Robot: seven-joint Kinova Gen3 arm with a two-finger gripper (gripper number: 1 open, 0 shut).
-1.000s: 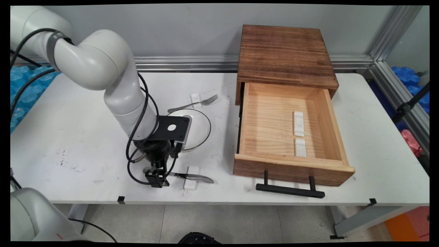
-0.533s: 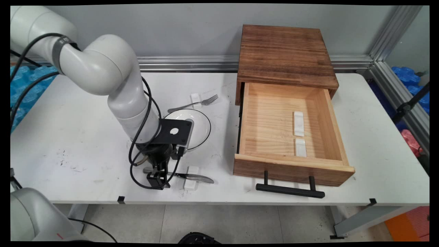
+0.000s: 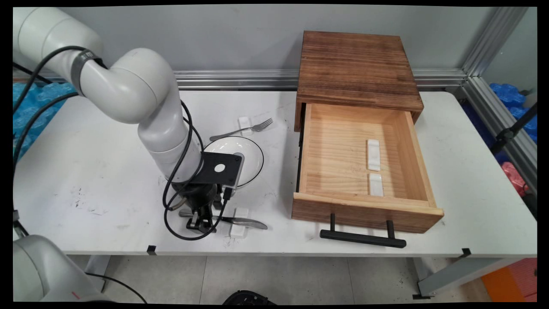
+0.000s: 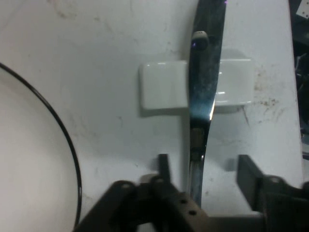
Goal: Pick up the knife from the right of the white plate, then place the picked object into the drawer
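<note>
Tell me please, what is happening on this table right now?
The arm has its claw down at the knife near the table's front edge. The claw is open, one finger on each side of the knife's handle, not closed on it. The blade lies across a small white rest. A plate sits just behind, with a fork beyond it. At the right, a wooden drawer is pulled open, with two white rests inside.
</note>
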